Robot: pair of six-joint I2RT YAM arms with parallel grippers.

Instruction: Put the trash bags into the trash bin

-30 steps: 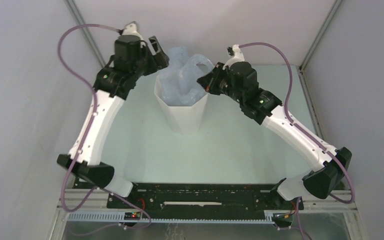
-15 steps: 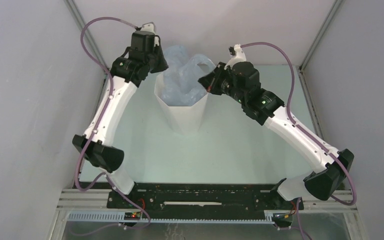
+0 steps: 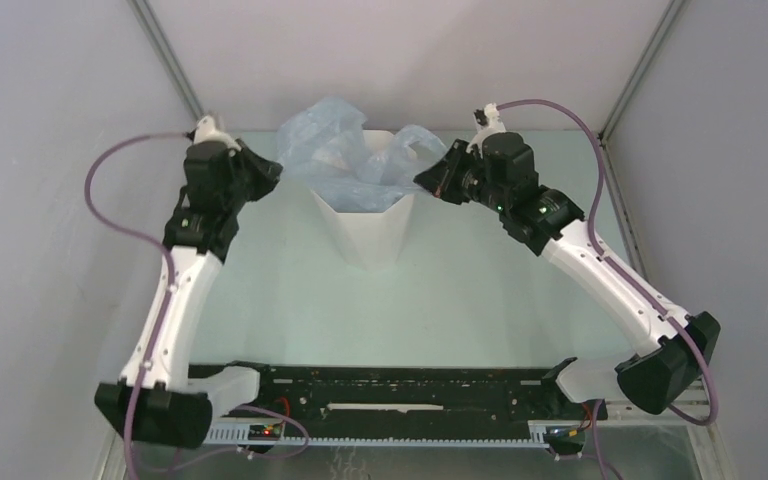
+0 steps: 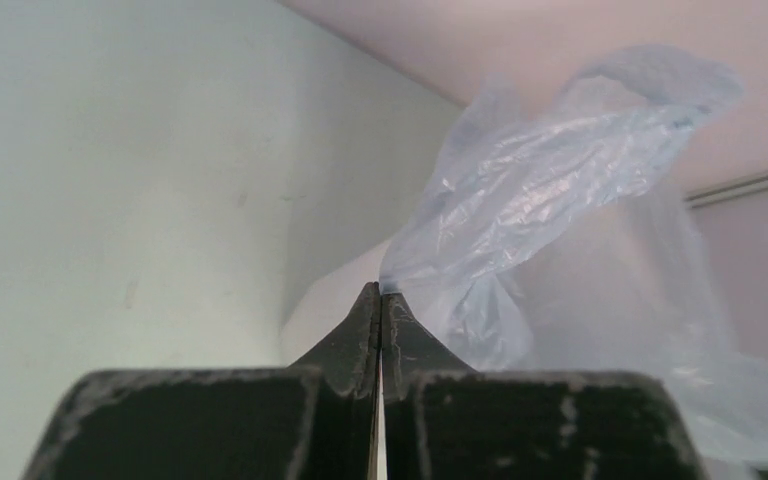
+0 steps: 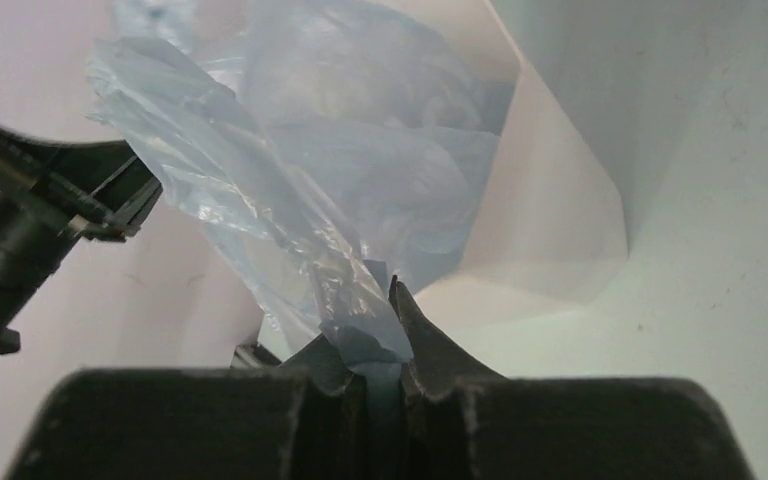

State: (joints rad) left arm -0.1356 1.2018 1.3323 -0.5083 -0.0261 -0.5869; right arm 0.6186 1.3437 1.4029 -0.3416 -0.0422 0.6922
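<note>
Only wrist views show bag point(image 5: 260, 220) pinched

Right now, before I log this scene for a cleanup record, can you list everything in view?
trash bag: one, pale blue translucent, bunched in and above the bin's mouth
trash bin: one, white, upright toward the back of the table
table: one, pale greenish white, under everything
cables: two, purple, looping off the arms
arms: two, white and black, either side of the bin
left tool: black, shut on the bag's corner
right tool: black, bag film between its fingers
</note>
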